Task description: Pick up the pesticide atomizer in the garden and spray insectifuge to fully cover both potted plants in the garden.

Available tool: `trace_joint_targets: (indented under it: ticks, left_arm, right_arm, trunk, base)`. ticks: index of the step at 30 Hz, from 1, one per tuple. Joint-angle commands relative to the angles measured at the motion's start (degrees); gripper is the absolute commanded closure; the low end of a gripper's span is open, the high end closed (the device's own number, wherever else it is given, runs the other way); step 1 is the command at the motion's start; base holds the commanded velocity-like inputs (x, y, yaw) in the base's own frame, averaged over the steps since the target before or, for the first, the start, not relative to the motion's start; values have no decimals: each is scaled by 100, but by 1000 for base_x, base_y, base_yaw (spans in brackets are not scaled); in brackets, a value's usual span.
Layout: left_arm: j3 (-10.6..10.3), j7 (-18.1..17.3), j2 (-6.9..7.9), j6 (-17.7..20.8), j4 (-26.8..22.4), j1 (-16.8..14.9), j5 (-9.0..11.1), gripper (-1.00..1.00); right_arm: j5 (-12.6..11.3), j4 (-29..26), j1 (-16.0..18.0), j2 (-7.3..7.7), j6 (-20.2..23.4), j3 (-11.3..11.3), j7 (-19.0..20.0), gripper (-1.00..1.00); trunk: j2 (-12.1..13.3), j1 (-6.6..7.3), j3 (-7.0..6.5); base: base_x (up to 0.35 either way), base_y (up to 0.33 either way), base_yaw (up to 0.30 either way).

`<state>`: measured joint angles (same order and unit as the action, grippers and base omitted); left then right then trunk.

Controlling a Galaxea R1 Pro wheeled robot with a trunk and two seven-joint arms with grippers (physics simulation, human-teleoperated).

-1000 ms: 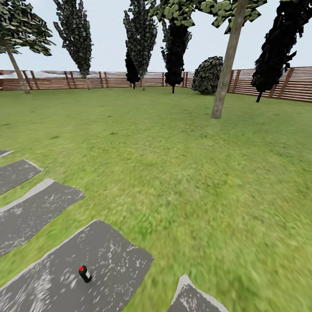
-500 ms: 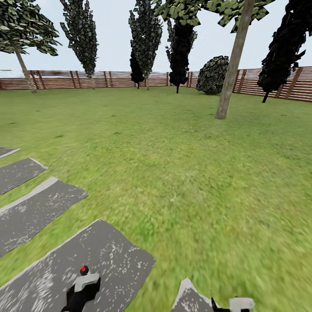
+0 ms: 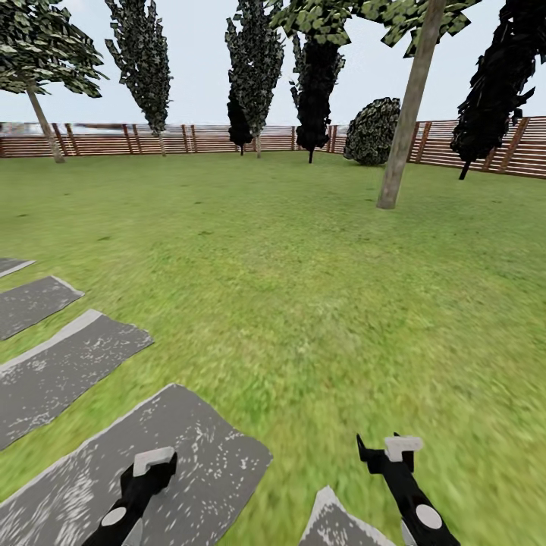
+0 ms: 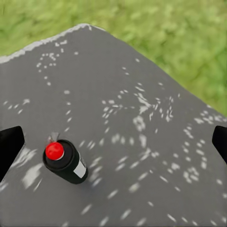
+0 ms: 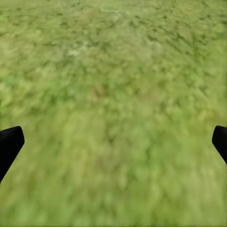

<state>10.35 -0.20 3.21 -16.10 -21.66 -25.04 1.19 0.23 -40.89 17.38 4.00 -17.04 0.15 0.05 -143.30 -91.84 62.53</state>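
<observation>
Both grippers are spread wide and empty, so drop the left gripper [image 4: 113, 142] straight onto the small black red-capped bottle [image 4: 66, 161] standing on the grey stepping slab [image 4: 142, 94], centring it first

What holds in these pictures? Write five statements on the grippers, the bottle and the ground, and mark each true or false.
1. The black red-capped bottle stands on a grey stone slab. True.
2. The left gripper is shut on the bottle. False: its fingers are spread wide and the bottle stands free between them.
3. The right gripper is over grass. True.
4. The bottle's cap is green. False: it is red.
5. A brick wall closes the far side of the lawn. False: a brown slatted fence does.
</observation>
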Motion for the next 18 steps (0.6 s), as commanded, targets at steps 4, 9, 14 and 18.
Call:
trace_joint_targets:
  ticks: [4,9,14,18]
  left_arm:
    - [46,32,-4,-19,5,9,49,-100]
    - [57,41,-32,-49,13,42,51,-100]
    - [26,41,-60,-57,13,43,42,-100]
    - [10,38,-64,-52,13,43,47,-100]
  right_arm:
    - [2,183,13,4,-19,-9,4,-100]
    - [4,249,16,4,-19,-8,-5,-100]
    - [4,299,19,4,-19,1,-13,-100]
    - [4,394,18,4,-19,10,-14,-100]
  trunk:
    - [-2,1,7]
    - [-2,1,32]
    - [-2,1,64]
    - [-2,1,90]
  base:
    - [0,0,14]
    - [0,0,135]
    - [0,0,176]
    - [0,0,181]
